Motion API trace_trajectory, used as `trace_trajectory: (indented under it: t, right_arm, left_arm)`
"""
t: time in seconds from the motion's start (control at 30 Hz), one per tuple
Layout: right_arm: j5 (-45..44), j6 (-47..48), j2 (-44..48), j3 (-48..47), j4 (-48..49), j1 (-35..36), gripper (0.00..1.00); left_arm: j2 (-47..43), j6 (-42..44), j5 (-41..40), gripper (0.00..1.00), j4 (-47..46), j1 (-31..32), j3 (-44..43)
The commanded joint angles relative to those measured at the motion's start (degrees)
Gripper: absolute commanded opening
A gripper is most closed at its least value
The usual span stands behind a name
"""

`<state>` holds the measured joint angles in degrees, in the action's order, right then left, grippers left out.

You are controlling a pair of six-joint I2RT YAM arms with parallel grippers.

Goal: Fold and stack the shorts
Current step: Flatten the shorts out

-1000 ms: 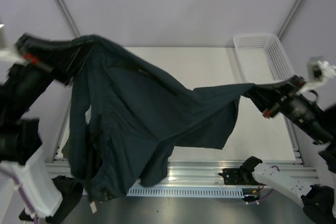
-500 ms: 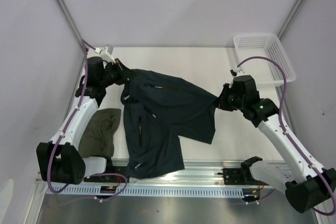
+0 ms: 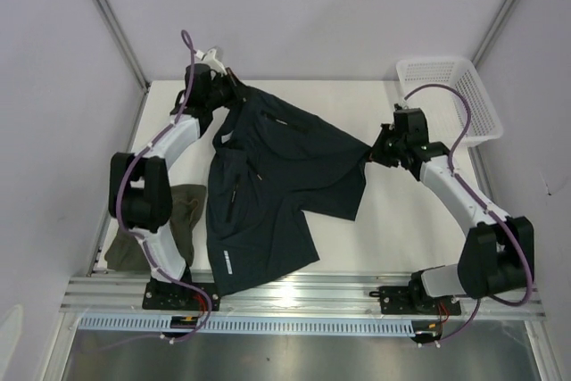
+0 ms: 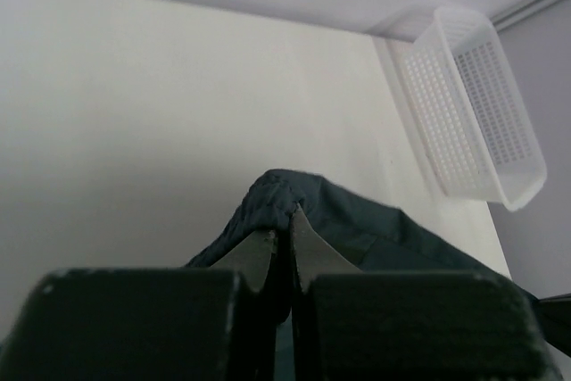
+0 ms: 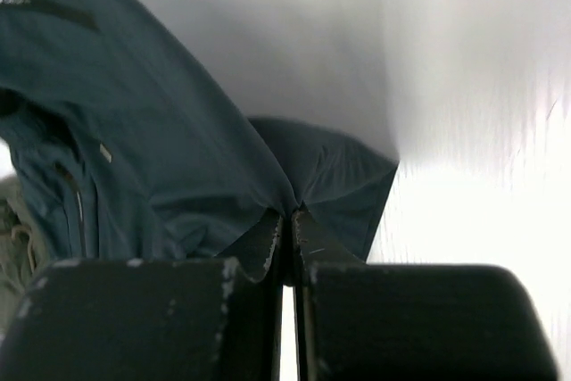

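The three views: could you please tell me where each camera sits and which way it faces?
Top external: overhead, looking down at the table; both arms show.
Left wrist: behind the left gripper, facing the basket.
Right wrist: behind the right gripper, facing the navy shorts.
Shared: every view shows the navy shorts.
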<state>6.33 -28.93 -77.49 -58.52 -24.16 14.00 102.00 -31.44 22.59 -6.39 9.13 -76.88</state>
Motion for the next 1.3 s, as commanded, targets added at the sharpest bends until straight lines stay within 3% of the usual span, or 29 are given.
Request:
trace_trajectory:
  t: [0.0,0.1,0.13,0.17,0.2,0.23,0.27,0.3,0.33,0.4,0.43,0.47,0.5,0.7,0.77,0.97,1.03,1.13,1.27]
  right_arm:
    - [-0.3,0.7,-5.8,-7.5,4.8,-2.4,0.00]
    - [-0.2,0.5,-14.8,-14.7,5.4,-6.1,0.00]
    - [-0.1,0.4,-17.4,-16.9,5.4,-7.1,0.00]
    - [-0.4,0.3,-20.1,-19.2,5.5,-9.1,0.00]
    - [-1.0,0.2,-22.8,-24.3,4.9,-10.0,0.00]
    - [-1.1,-0.1,-28.5,-27.1,4.6,-10.9,0.00]
    - [-0.6,-0.1,-31.5,-30.2,2.6,-12.5,0.07]
    - [-0.8,-0.3,-36.8,-36.7,1.1,-12.9,0.32]
    - [-0.8,-0.3,-38.7,-39.4,-0.3,-13.3,0.66]
    - [-1.5,-0.1,-40.2,-42.2,-2.8,-13.3,0.78]
    - [-2.5,0.0,-38.6,-41.0,-2.6,-13.1,0.93]
    - [-2.7,0.2,-37.2,-39.4,-0.9,-12.8,0.94]
    - [-2.8,0.2,-35.7,-37.6,-0.2,-12.6,0.94]
    - [-2.4,1.1,-23.7,-21.1,5.6,-9.5,0.92]
    - [-1.3,1.9,-21.1,-16.3,7.6,-6.8,0.86]
    - [-6.1,3.9,-16.0,-11.9,4.9,3.6,0.87]
    - [-7.7,3.7,-14.9,-10.5,5.0,4.0,0.88]
    - [-3.6,4.5,-14.4,-10.1,5.4,5.2,0.76]
    - [-4.5,6.8,-14.4,-9.8,5.1,14.2,0.73]
  left_arm:
    - [6.6,1.6,-1.2,0.03,-2.4,0.5,-13.3]
    - [18.3,1.7,-1.6,0.02,2.4,0.5,-25.6]
    - [21.6,1.6,-1.4,0.04,4.1,0.5,-36.3]
    - [25.1,0.9,-2.2,0.13,6.1,0.5,-40.6]
    - [32.1,0.5,-2.7,0.36,12.7,0.5,-44.7]
    - [35.9,0.2,-3.1,0.95,17.2,0.4,-59.9]
    - [39.4,-0.4,-5.1,0.99,22.3,0.2,-65.4]
    - [43.4,-0.6,-5.4,0.99,28.1,-0.3,-72.5]
    - [43.2,-0.9,-5.4,0.99,28.6,-0.5,-71.5]
    - [36.0,-1.1,-5.9,0.99,24.1,-1.2,-62.3]
    - [32.8,-0.8,-7.0,0.99,22.1,-1.5,-58.0]
    - [29.9,0.1,-8.2,0.99,20.8,-1.7,-48.7]
    - [27.6,0.8,-10.4,0.99,20.5,-2.1,-46.8]
    - [22.1,5.2,-9.0,0.99,27.4,-2.1,-44.3]
    - [21.0,6.3,-8.2,0.99,28.6,-1.7,-42.8]
    - [18.0,10.5,-12.3,0.99,28.5,0.5,-36.1]
    - [17.6,11.5,-12.4,0.99,27.8,1.2,-34.3]
    - [17.4,12.8,-11.0,0.99,26.1,2.3,-32.3]
    - [17.6,14.7,-11.6,0.99,26.1,3.1,-29.9]
